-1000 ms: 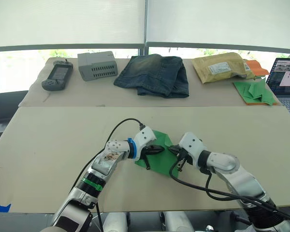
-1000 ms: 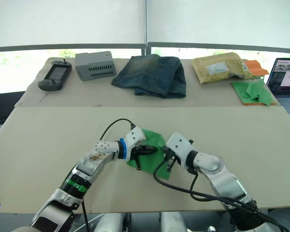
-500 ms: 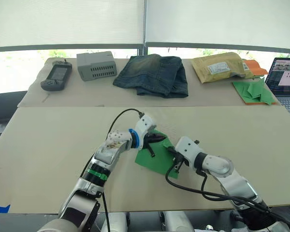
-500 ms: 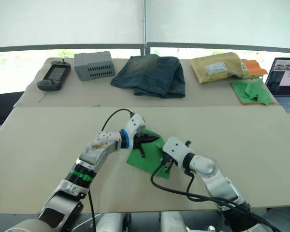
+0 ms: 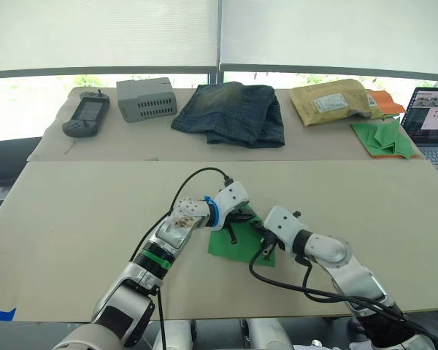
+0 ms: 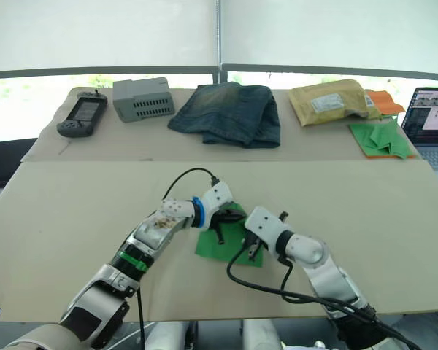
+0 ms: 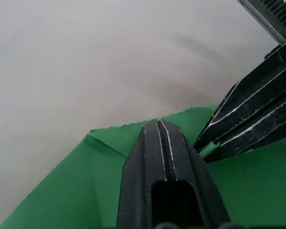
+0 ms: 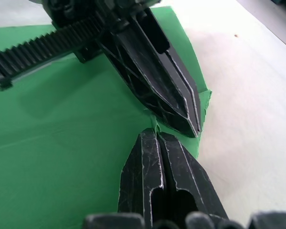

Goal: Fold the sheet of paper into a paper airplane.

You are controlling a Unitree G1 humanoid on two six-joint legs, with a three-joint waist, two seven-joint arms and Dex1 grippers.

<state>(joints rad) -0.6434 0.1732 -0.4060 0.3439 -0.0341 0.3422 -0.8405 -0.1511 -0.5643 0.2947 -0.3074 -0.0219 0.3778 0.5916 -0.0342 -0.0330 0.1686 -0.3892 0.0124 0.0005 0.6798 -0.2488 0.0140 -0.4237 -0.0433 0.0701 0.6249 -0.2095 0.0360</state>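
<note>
The bright green sheet of paper (image 5: 237, 246) lies on the tan table near the front middle, with a crease along one edge. My left gripper (image 5: 234, 224) comes over it from the left, fingers shut, tips down on the paper (image 7: 109, 171) near its far edge. My right gripper (image 5: 263, 240) comes from the right, also shut, its tip (image 8: 157, 132) on the sheet just short of the left gripper's fingers (image 8: 167, 86). The two tips nearly meet by a corner of the paper. Whether either pinches a fold is hidden.
On the back table sit a handheld console (image 5: 85, 114), a grey box (image 5: 146, 98), folded jeans (image 5: 233, 113), a padded envelope (image 5: 332, 100), a heap of green paper pieces (image 5: 383, 138) and a laptop (image 5: 431, 117). Black cables loop off both wrists.
My left gripper has swung to the right across the paper, closing in on the right gripper. The right gripper pulled slightly nearer the front edge. The sheet now lies flatter and lower.
</note>
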